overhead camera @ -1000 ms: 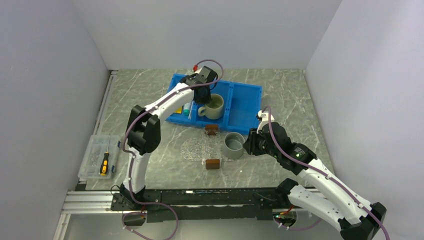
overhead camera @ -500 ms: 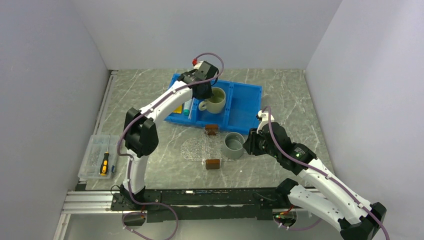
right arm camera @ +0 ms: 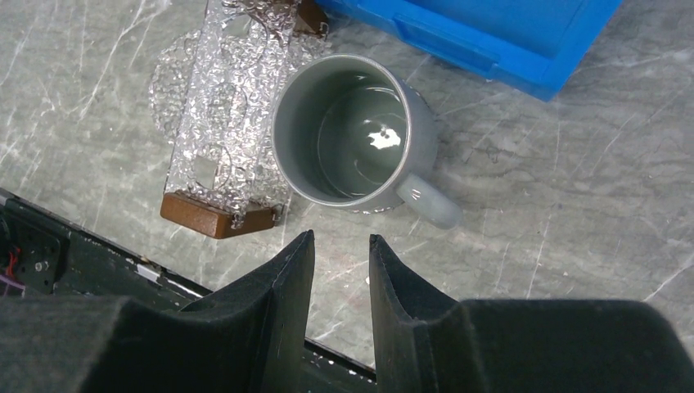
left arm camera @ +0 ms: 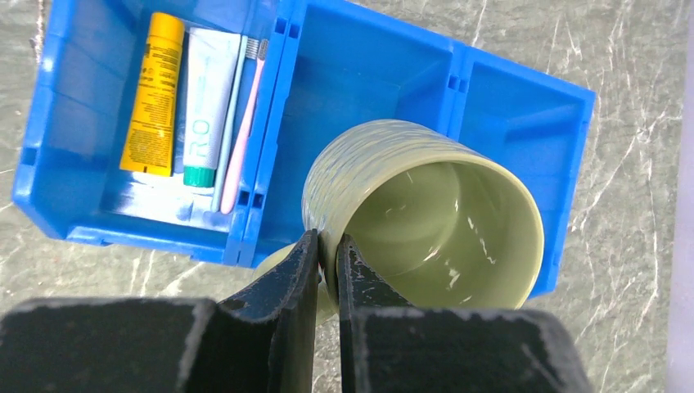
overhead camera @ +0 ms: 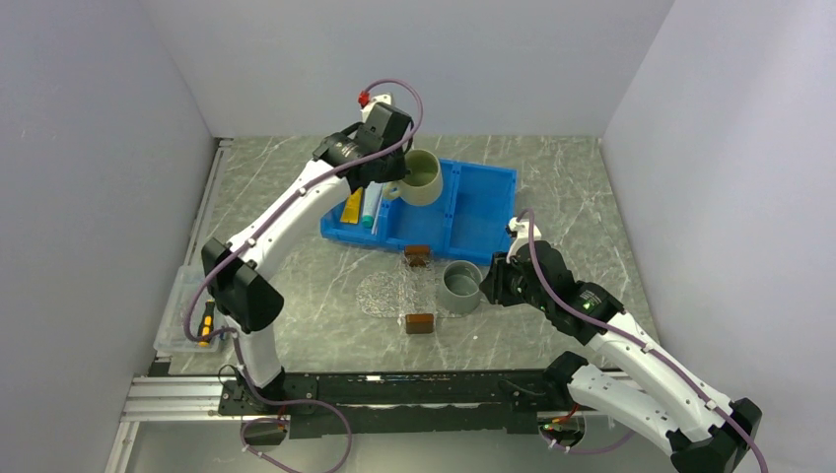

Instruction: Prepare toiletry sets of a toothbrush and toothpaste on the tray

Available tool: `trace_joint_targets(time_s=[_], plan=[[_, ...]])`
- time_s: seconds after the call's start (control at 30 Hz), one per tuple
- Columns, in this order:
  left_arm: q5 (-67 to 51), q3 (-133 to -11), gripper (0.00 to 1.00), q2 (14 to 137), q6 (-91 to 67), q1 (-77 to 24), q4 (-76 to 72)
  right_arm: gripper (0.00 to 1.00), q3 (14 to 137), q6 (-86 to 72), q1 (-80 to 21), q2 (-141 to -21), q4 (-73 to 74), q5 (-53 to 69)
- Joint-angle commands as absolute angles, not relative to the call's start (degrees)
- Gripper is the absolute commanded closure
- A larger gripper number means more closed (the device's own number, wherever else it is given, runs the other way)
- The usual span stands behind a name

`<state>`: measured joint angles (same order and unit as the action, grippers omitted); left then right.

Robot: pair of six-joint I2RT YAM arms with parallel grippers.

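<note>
The green mug is gripped by its wall in the left hand, whose fingers are nearly closed on it, and is held above the blue bin. In the bin's left compartment, below and left of that hand, four items lie side by side, long axes along the compartment: a yellow-orange tube, a white tube, a pink toothbrush and a paler toothbrush. The left arm is judged nearer. The right hand is seen part-open and empty beside one grey mug, next to the clear tray on the counter.
</note>
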<state>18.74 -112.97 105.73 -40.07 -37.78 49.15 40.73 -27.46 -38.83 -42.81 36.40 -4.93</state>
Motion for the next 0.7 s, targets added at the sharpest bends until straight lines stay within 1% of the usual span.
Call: trace_joint_targets(time_s=[0.0, 0.33, 0.67], plan=[[21.7, -113.7, 1.00, 97.9, -39.1, -38.6, 47.8, 0.67, 42.2, -27.5, -38.9, -42.3, 35.5, -6.0], [20.7, -98.2, 1.00, 81.8, -37.4, -38.9, 50.7, 0.67, 45.6, -27.5, -38.9, -42.9, 37.0, -6.6], [18.4, -77.8, 1.00, 66.4, -40.3, -39.4, 49.7, 0.67, 47.6, -28.1, -38.9, -43.9, 38.4, -8.7]])
